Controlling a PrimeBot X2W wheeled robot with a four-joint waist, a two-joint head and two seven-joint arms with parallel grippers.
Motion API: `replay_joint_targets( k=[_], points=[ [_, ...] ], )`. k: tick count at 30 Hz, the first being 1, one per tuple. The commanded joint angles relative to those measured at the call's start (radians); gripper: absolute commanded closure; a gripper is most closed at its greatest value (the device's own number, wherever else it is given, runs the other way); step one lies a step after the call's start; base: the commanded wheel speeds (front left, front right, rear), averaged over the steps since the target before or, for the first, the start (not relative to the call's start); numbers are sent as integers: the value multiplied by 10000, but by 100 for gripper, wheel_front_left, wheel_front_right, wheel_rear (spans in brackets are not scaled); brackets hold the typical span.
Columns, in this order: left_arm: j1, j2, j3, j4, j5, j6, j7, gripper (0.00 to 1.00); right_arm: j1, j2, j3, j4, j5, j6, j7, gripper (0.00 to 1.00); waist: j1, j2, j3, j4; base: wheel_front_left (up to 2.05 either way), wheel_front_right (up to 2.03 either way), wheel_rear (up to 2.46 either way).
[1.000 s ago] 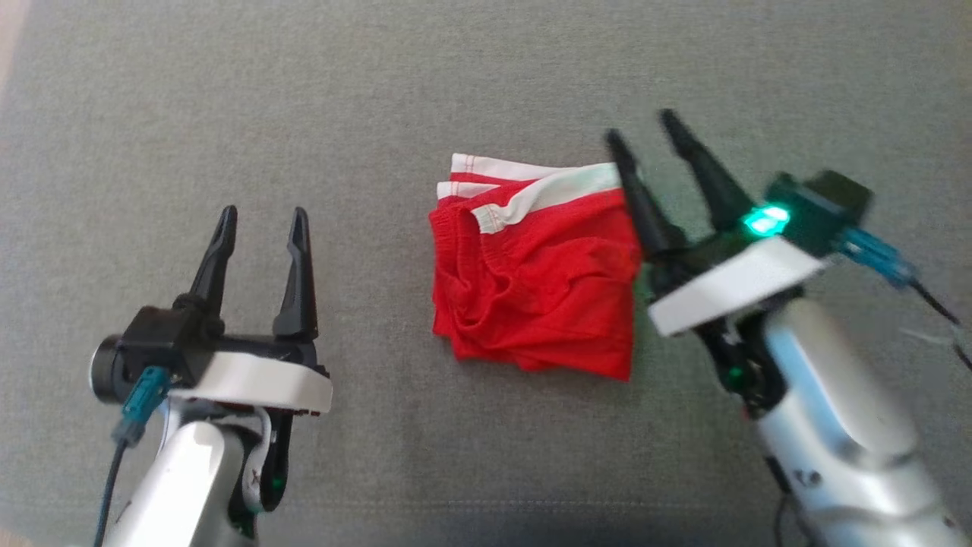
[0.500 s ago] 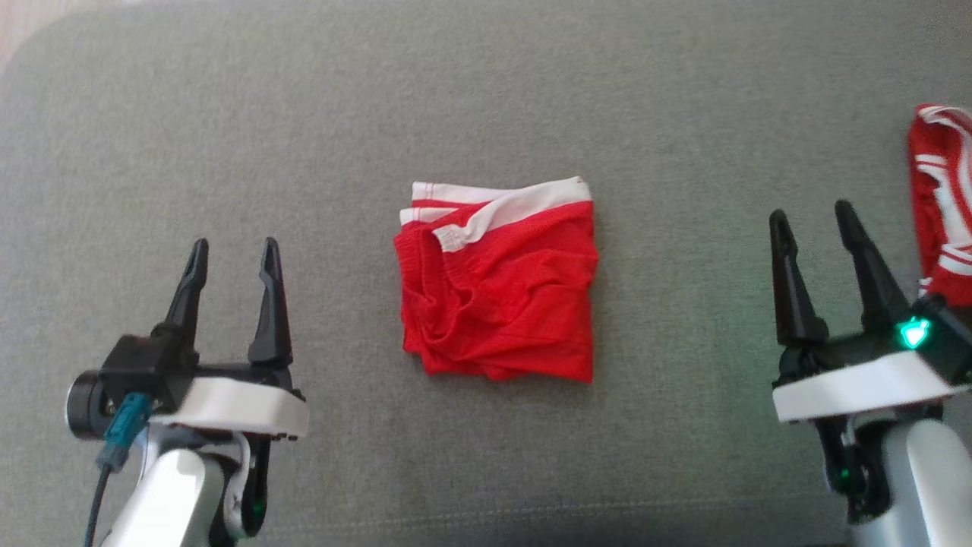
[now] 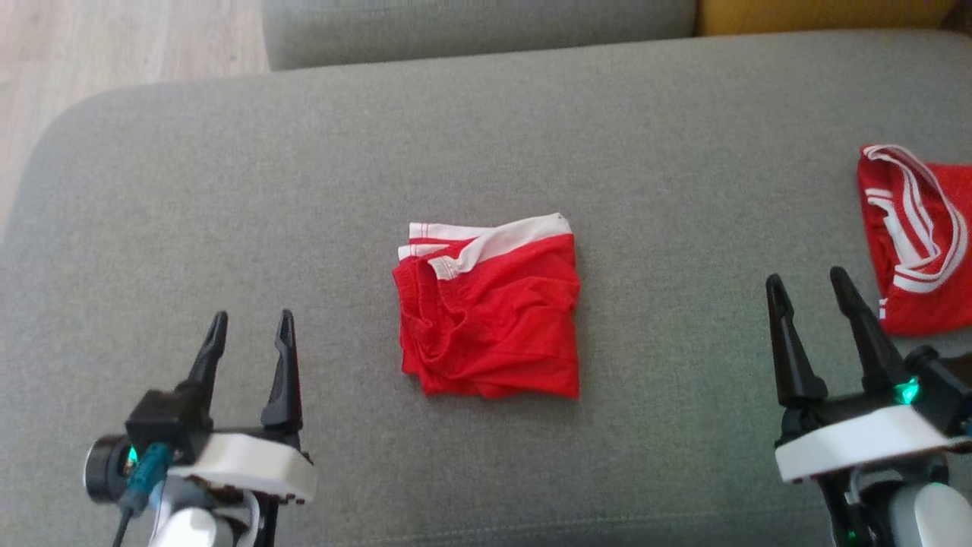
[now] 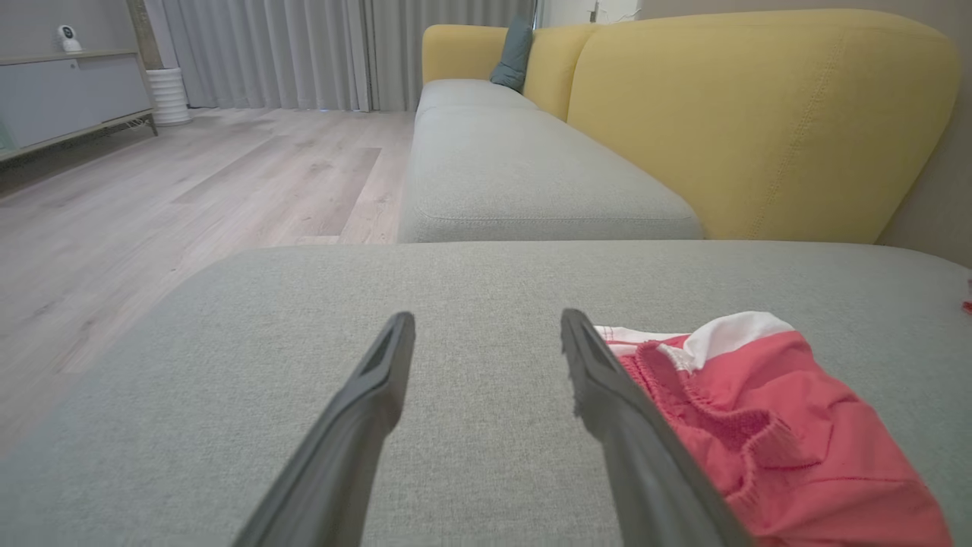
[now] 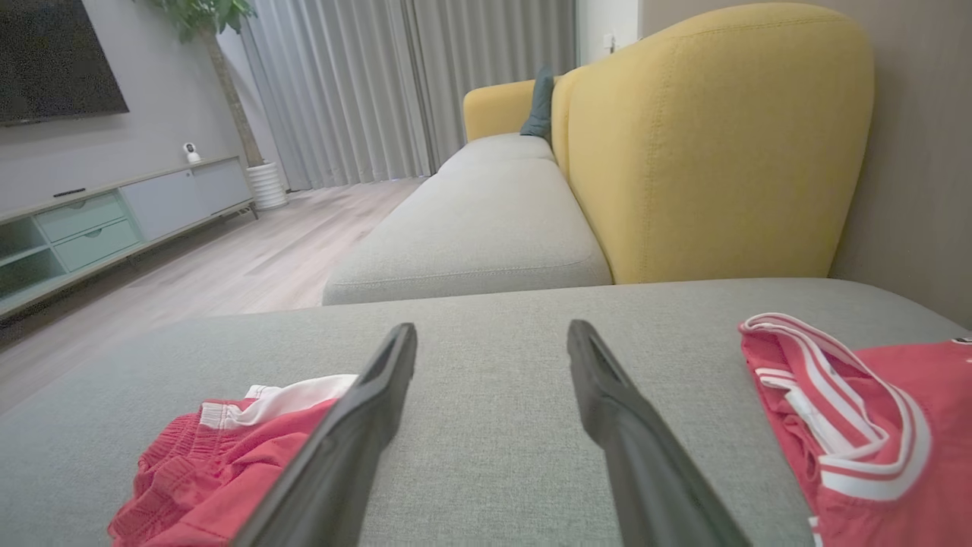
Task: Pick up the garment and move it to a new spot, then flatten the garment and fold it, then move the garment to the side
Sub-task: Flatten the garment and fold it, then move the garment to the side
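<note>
While both arms sit low at the near edge of the grey cushion (image 3: 228, 190), the garment (image 3: 490, 311) lies folded right in the middle of it: a compact red square, white waistband along the far edge, creases bunched toward its left side. Nothing is touching it.

Left end effector (image 3: 252, 315), lower left in the head view: fingers spread apart, nothing between them, well clear of the garment's left side. From its own wrist view the red cloth shows past the right-hand finger, flat on the cushion.

Over to the right end effector (image 3: 805, 276): fingers apart as well, empty, pointing up the cushion. It stands between the folded garment and a second red garment (image 3: 919, 243), white-striped, lying neatly folded at the cushion's right edge. That one is near the outer finger but apart from it.

Beyond the cushion a yellow backrest (image 5: 714, 144) rises, and wooden floor (image 3: 114, 45) runs off to the left.
</note>
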Motion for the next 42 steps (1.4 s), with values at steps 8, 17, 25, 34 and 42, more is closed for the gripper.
replay_joint_targets(
  k=[8,17,25,34,42],
  points=[
    [32,263,317,-252,-73,165,116,0,222,69,32,-533,-86,-7,307,0,0,0,-511,36,0,0,0],
    [189,322,312,-293,-74,303,158,0,373,116,-25,-594,-49,-7,440,0,0,0,-665,23,0,0,0],
    [190,371,297,-348,-71,366,161,0,356,123,-17,-605,-58,-7,511,0,0,0,-658,2,0,0,0],
    [121,412,284,-334,-101,373,139,0,300,136,-36,-578,-56,-7,579,0,0,0,-614,10,0,0,0],
    [50,412,246,-255,-101,382,90,0,306,140,-84,-551,-50,-7,698,0,0,0,-596,68,0,0,0]
  ],
)
